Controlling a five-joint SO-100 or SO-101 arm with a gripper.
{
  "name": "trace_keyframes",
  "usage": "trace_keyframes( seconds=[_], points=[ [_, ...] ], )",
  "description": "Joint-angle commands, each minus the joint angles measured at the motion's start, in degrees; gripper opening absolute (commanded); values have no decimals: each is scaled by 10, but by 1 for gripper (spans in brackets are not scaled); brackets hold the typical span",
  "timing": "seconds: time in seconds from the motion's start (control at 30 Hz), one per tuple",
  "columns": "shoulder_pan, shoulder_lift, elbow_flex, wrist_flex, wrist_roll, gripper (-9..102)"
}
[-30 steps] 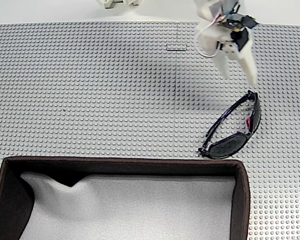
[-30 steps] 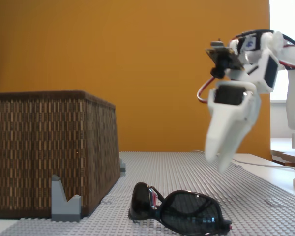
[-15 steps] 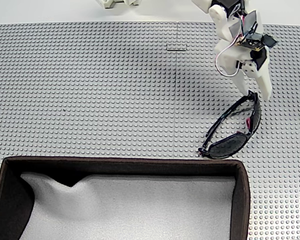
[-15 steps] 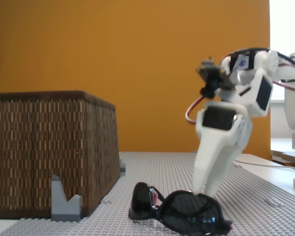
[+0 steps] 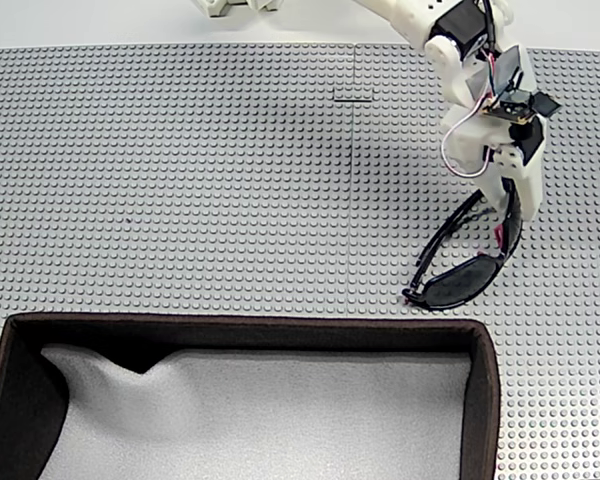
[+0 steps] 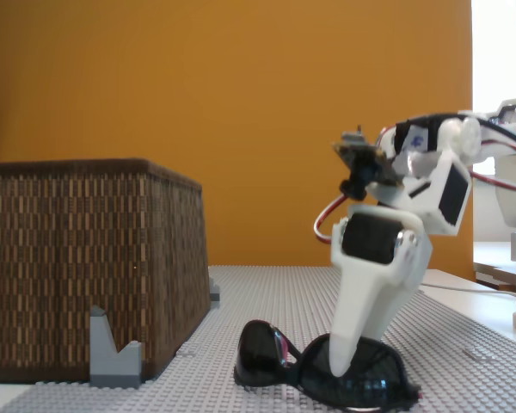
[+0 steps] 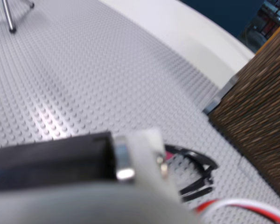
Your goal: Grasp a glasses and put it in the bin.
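The glasses (image 5: 468,258) lie folded on the studded grey baseplate (image 5: 180,180), at about four o'clock from the middle of the top-down fixed view, just beyond the far wall of the bin (image 5: 485,400). Going left to right in that view: the bin's grey lining (image 5: 280,420) fills the lower left, the bare plate spreads above it, and the white gripper (image 5: 510,205) closes the line at three o'clock, its tip down on the upper end of the frame.

Half a second ago the tip only reached the arm ends of the glasses; a second ago it hung above them. Now the frame has slid and turned slightly, the lens end nudged toward twelve o'clock, so contact is made.

In the low side fixed view the bin (image 6: 86,267) stands at nine o'clock, the glasses (image 6: 327,383) at five, and the gripper (image 6: 344,366) presses onto the dark lens.

Whether the jaws are wide or narrow cannot be told; the fingers overlap in each view. The wrist view shows the glasses (image 7: 196,177) at five o'clock.

Judged from this, the grasp is just beginning, and the lift and carry to the bin remain.
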Motion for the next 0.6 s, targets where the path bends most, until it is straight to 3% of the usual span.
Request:
trace_keyframes(
  seconds=[0.0, 0.27, 0.57],
  points=[
    [-2, 10, -21, -12, 0, 0],
    [11, 39, -22, -27, -20, -1],
    [57, 200, -7, -19, -56, -1]
  ],
)
